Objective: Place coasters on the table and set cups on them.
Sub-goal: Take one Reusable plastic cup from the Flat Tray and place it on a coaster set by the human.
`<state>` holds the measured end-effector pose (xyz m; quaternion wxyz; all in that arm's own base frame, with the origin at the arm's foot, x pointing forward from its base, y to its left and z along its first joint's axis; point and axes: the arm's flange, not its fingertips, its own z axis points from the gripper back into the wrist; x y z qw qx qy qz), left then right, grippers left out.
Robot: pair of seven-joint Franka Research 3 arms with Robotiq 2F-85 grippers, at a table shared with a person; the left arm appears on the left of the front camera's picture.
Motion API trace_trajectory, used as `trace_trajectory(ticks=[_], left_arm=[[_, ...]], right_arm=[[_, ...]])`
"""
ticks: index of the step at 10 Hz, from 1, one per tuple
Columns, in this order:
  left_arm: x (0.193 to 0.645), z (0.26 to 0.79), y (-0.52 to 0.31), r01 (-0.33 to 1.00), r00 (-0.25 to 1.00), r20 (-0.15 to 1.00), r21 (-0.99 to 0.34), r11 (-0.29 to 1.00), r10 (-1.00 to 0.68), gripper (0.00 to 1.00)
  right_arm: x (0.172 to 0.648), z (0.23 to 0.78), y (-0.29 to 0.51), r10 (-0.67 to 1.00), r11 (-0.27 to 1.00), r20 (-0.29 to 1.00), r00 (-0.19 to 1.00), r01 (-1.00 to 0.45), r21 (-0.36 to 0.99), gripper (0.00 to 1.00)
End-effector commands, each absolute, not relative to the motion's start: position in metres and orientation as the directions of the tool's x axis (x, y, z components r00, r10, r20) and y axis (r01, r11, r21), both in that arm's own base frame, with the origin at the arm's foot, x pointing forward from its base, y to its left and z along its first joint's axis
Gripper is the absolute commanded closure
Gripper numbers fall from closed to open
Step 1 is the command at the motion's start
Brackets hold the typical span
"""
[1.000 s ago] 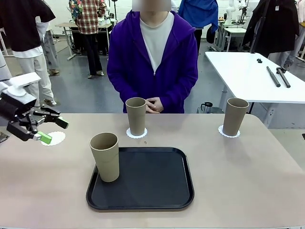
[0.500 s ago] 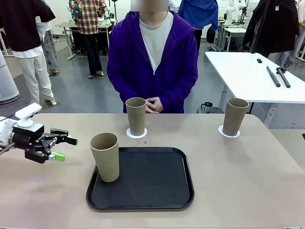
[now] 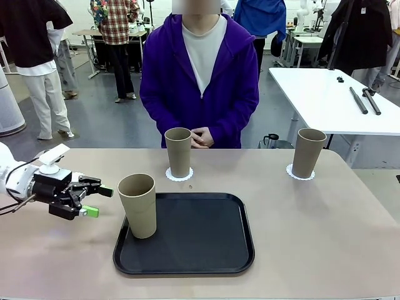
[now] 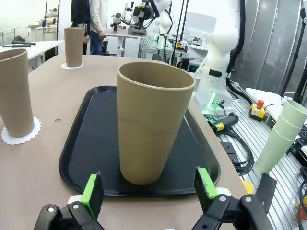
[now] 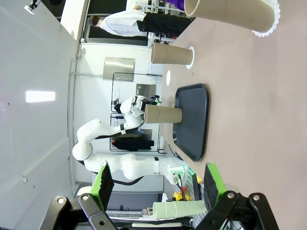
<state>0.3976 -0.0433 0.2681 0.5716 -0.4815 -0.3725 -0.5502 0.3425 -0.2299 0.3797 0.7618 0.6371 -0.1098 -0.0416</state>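
Note:
One tan cup point(image 3: 139, 205) stands upright at the left end of the black tray point(image 3: 200, 250). My left gripper point(image 3: 99, 201) is open just left of this cup, level with its middle, not touching it. In the left wrist view that cup point(image 4: 151, 127) stands just beyond the open gripper point(image 4: 149, 189), between the lines of its green pads. Two more cups point(image 3: 179, 152) point(image 3: 309, 153) stand on white coasters point(image 3: 179, 175) point(image 3: 300, 176) on the table point(image 3: 312, 237). A bare coaster point(image 5: 168, 76) lies left of the tray. My right gripper point(image 5: 158, 184) is open and holds nothing.
A person in a purple jacket stands at the far side with hands point(image 3: 201, 137) clasped behind the middle cup. A white table point(image 3: 337, 94) with dark rods is at the back right. The right half of the tray is bare.
My left gripper has moved right and lower, from over the bare coaster at the table's left to right beside the cup on the tray. Cups and person unchanged.

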Motion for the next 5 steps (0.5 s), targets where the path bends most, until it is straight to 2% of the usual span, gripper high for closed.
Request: trace_trajectory(ticks=[1,4,5], left_arm=[[0.397,0.272,-0.039,0.988,0.115,0.96,-0.137,-0.072,-0.256,0.0],[0.398,0.269,-0.042,0.988,0.118,0.956,-0.141,-0.068,-0.267,0.0],[0.393,0.265,-0.05,0.979,0.074,0.977,-0.11,-0.173,-0.201,0.0]], right_arm=[[0.341,0.38,-0.229,-0.202,0.183,0.107,0.974,-0.07,0.981,0.0],[0.341,0.38,-0.229,-0.202,0.183,0.107,0.974,-0.07,0.981,0.0],[0.341,0.38,-0.229,-0.202,0.183,0.107,0.974,-0.07,0.981,0.0]])
